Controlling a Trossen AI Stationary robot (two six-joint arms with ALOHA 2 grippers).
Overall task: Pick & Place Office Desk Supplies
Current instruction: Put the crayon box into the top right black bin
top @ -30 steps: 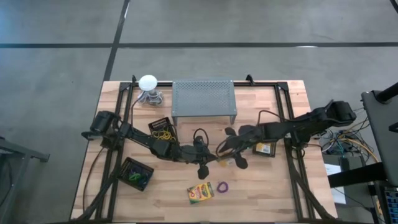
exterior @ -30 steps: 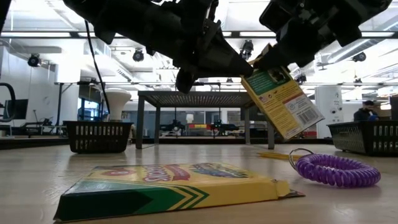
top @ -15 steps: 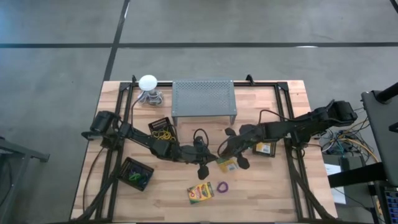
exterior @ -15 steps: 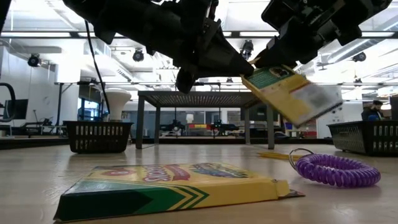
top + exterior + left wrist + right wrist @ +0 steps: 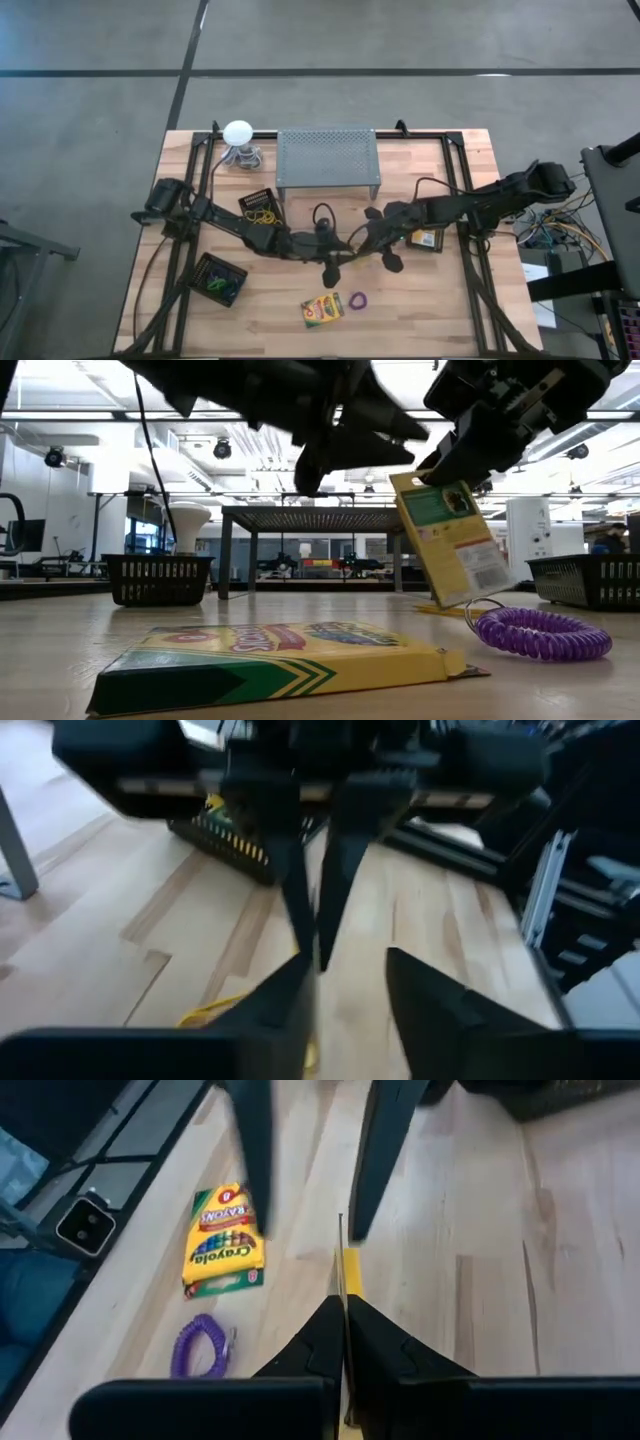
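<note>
table: wooden top, both arms reach in from the sides and meet near the middle, in front of the grey perforated stand.
right arm: I see it stretched low from the right edge toward centre, wrist bent down.
right gripper: jaws pinched on the top edge of a crayon box; box hangs tilted, lower corner at or just above the wood, I can't tell which.
left arm: runs from the left edge across to centre, nearly flat over the table.
left gripper: jaws spread, nothing between them, nose to nose with the right gripper, just beside the held box.
second crayon box: lying flat near the front edge, face up.
third crayon box: partly under the right arm.
purple loop: flat on the wood just right of the second box.
baskets: one behind the left arm holds yellow rubber bands; one front-left holds green and blue loops.
</note>
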